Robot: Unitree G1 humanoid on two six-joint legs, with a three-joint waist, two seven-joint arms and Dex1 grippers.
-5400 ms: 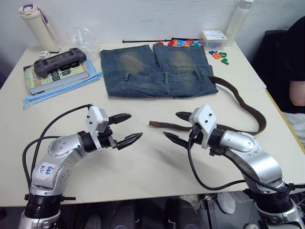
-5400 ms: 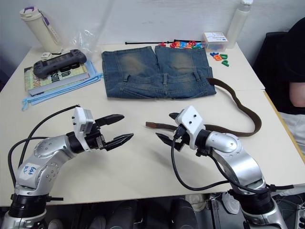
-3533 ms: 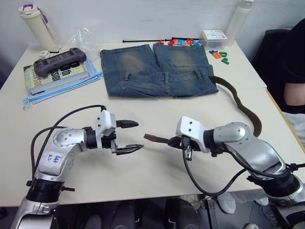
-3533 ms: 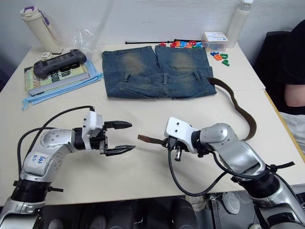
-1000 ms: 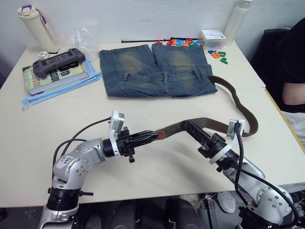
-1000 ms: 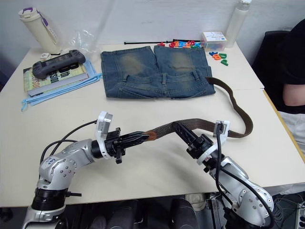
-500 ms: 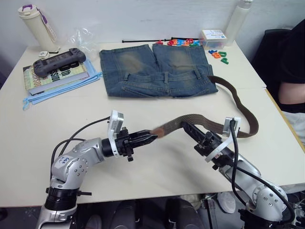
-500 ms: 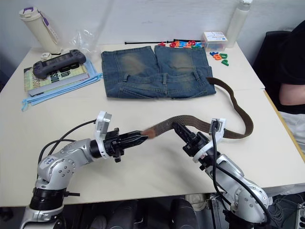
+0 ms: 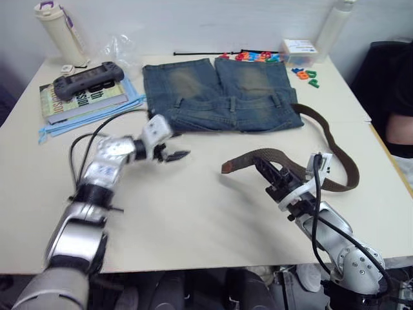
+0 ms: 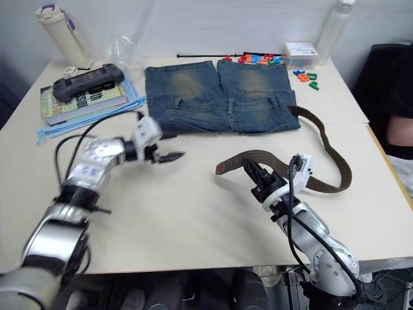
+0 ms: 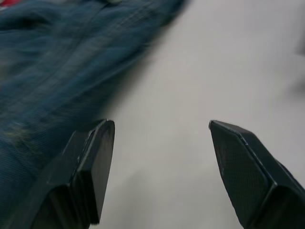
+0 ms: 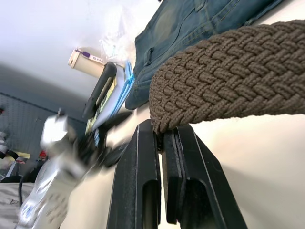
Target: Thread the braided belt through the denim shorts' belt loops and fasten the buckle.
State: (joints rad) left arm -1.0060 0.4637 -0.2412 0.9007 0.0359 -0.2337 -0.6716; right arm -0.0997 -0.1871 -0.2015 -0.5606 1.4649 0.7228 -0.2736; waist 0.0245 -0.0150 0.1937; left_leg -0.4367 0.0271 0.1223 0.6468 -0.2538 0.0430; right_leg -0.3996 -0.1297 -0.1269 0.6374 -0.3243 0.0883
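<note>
- My right pincer (image 10: 253, 173) is clamped on the braided belt (image 10: 326, 155), a short way back from its free tip, holding that end lifted off the table (image 10: 193, 219) near the middle.
- From my grip the belt arcs toward the right edge, loops round, and runs back to the right corner of the waistband of the denim shorts (image 10: 219, 97).
- I cannot make out the buckle, nor whether the belt passes any belt loops (image 10: 230, 106) yet.
- The shorts lie flat toward the far edge, waistband facing me and running left to right; the lifted tip points left, roughly along that line but well short of it.
- My left pincer (image 9: 173, 154) is spread wide and empty, just off the waistband's left corner, so I judge it the nearer one to steady the denim.
- The next move, as I see it, carries the tip away from me toward the waistband.
- Containers: a small box (image 9: 297, 46) at the far right corner, coloured pieces showing through its clear side.
</note>
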